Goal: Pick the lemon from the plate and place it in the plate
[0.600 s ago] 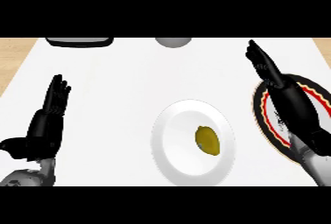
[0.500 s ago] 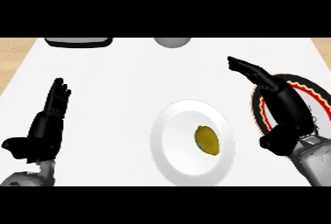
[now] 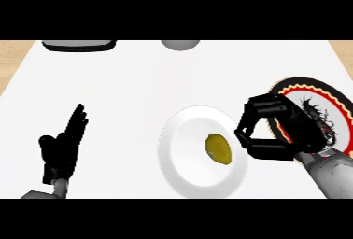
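Since the earlier frame my right hand [image 3: 272, 130] has swung in beside the lemon [image 3: 218, 148], fingers curled, grasping nothing, ready to close. Lemon lies on the white plate [image 3: 186, 163]; left hand [image 3: 63, 149] rests released.

A lemon [image 3: 218, 148] lies on a white plate [image 3: 180, 154] at the middle of the counter. The right hand [image 3: 276, 130] hovers just beside the plate's right rim, fingers and thumb curled around nothing, partly over a patterned plate [image 3: 324, 100]. The left hand [image 3: 63, 147] rests open at the left.
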